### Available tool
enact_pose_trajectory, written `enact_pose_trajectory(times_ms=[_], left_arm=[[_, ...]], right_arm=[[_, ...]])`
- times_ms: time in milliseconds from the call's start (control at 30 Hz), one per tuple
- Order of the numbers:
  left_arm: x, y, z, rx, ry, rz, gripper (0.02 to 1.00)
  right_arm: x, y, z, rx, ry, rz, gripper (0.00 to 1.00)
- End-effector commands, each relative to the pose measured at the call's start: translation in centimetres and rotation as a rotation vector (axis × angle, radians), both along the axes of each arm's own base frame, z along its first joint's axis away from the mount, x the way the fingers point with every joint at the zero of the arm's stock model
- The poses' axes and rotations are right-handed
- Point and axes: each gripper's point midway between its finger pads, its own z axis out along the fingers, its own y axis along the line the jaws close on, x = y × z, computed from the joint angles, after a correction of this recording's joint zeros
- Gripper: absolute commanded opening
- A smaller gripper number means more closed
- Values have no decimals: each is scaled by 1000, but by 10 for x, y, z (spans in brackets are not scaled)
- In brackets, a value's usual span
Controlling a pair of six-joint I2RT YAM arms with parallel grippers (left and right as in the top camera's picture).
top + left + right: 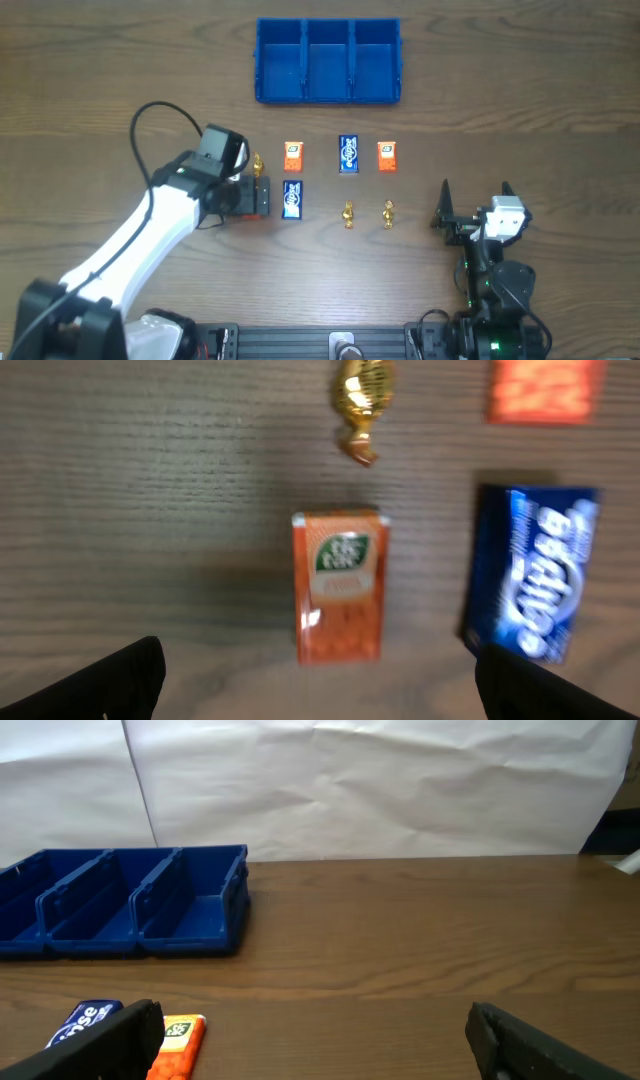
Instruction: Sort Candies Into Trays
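Far side of the table [520,90]: blue tray [329,97] with three bins side by side, long side toward the arms. All candies lie flat on the wood between the tray and the arm bases, in two loose rows. Row nearer the tray, left to right in top view: first gold candy [257,162], first orange box [294,156], first blue box [348,154], second orange box [387,156]. Row nearer the arms: third orange box [338,585], second blue box [293,199] just beside it, then second gold candy [348,214] and third gold candy [388,212]. Left arm reaches in from lower left, and the left gripper [243,196] is at the left end of the rows, over the third orange box. Its wrist view has that box centred between the two fingers [120,680], which are spread wide and clear of it on both sides, pinching nothing. Same view: first gold candy just past the box's end, second blue box alongside, first orange box at the corner. Can't tell how high the gripper is above the box. Right gripper [475,200] is close to its own base, to the right of the third gold candy and apart from it, fingers spread wide, holding nothing. Its wrist view looks across the table to the tray, white backdrop [380,780] behind, first blue box and second orange box at the near edge.
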Motion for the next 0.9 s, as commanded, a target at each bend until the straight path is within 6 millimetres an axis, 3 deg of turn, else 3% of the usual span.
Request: enact_pose_trajectory(times_ms=[33, 433, 533, 733, 900], left_arm=[[4, 3, -24, 65, 48, 51, 1000], [7, -2, -51, 143, 77, 57, 961], [7, -3, -52, 143, 81, 63, 888], [7, -4, -52, 139, 82, 62, 597], [6, -10, -52, 137, 74, 41, 518]], right_arm=[[0, 0, -1, -11, 1, 0, 998], [0, 0, -1, -11, 1, 0, 998], [0, 0, -1, -11, 1, 0, 998], [0, 0, -1, -11, 1, 0, 998], [0, 0, -1, -11, 1, 0, 998]])
